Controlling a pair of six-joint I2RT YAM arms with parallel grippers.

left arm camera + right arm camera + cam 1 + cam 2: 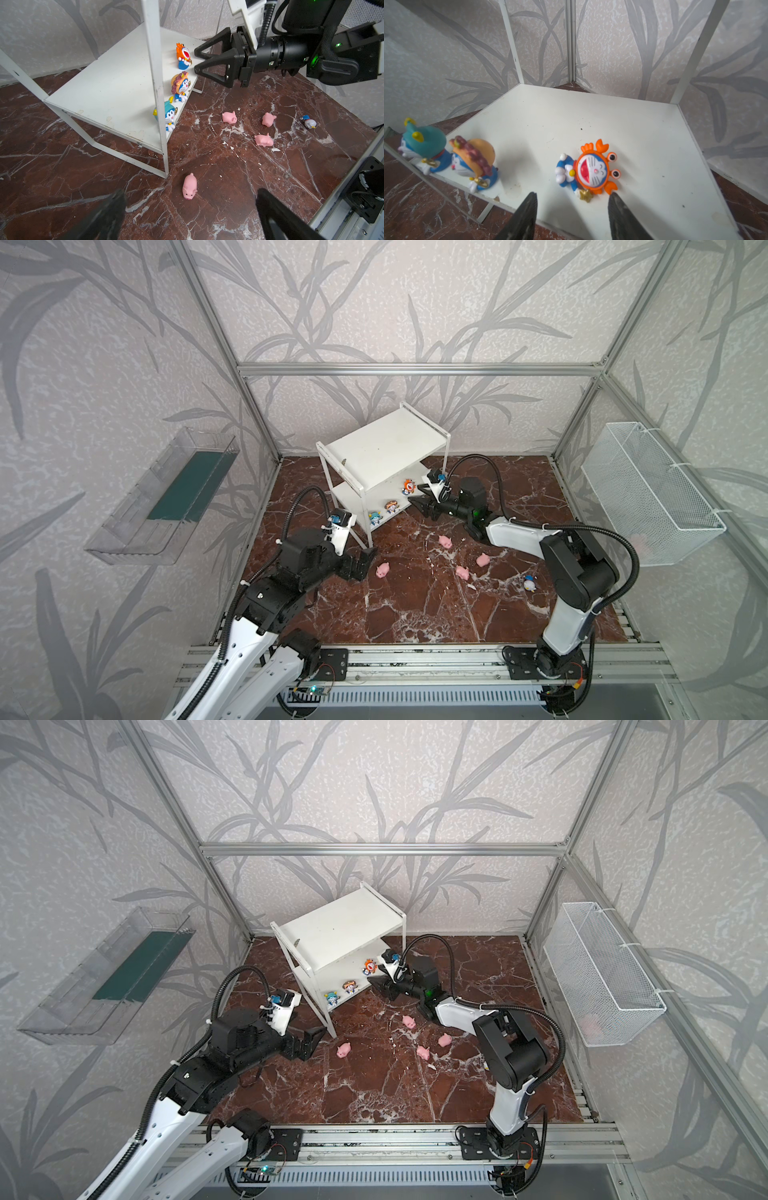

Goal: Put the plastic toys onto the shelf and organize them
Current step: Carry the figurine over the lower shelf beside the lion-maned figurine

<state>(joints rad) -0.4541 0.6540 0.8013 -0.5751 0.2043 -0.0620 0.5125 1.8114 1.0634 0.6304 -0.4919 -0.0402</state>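
The white shelf (382, 448) stands at the back. On its lower board are three plastic toys: a teal figurine (423, 147), a lion-maned one (475, 164) and an orange crab one (591, 168) lying on its back. My right gripper (572, 195) is open just in front of the crab figurine, holding nothing. Several pink pigs lie on the floor; the nearest pig (189, 187) lies well below and beyond the fingers of my open left gripper (190, 204), untouched. A white and blue figurine (529, 583) lies on the floor at the right.
A clear bin (166, 497) hangs on the left wall and a white wire basket (652, 493) on the right wall. The shelf's front leg (164, 162) stands close to the nearest pig. Metal rails (415, 659) run along the front edge.
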